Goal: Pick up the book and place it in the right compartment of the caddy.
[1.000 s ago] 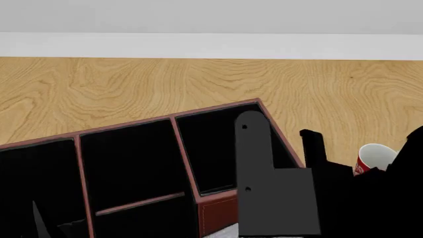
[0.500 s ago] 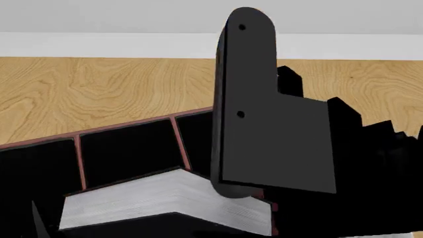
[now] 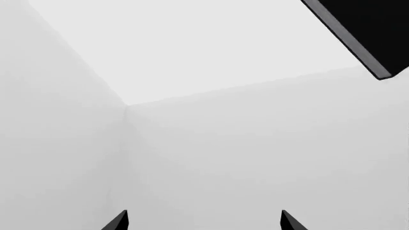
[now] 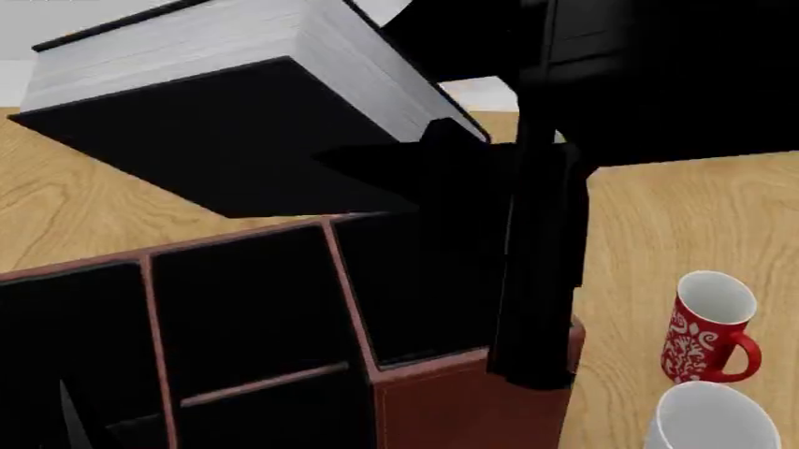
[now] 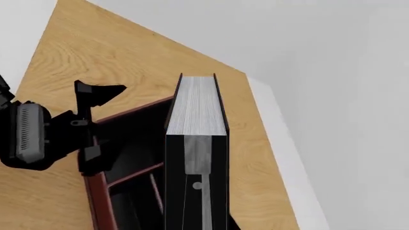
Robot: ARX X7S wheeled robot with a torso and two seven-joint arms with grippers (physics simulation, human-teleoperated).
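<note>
While the right gripper [image 5: 197, 201] is clamping the book [image 4: 238, 103] aloft above the caddy [image 4: 250, 309], the left gripper [image 3: 203, 223] is idling with jaws apart, gripping nothing.

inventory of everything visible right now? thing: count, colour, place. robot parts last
book: 1, black cover with white page edges, held in the air above the caddy.
caddy: 1, reddish-brown with black interior, four sections, on the table below the book.
right compartment: 1, black-lined, at the caddy's end nearest the mugs.
red mug: 1, red with white pattern, on the table to the right of the caddy.
white cup: 1, white, near the head view's lower edge, in front of the red mug.
table: 1, light wood grain.
right gripper: 1, black, closed on the book.
left gripper: 1, black, only its fingertips show, against a white wall; nothing between them.
</note>
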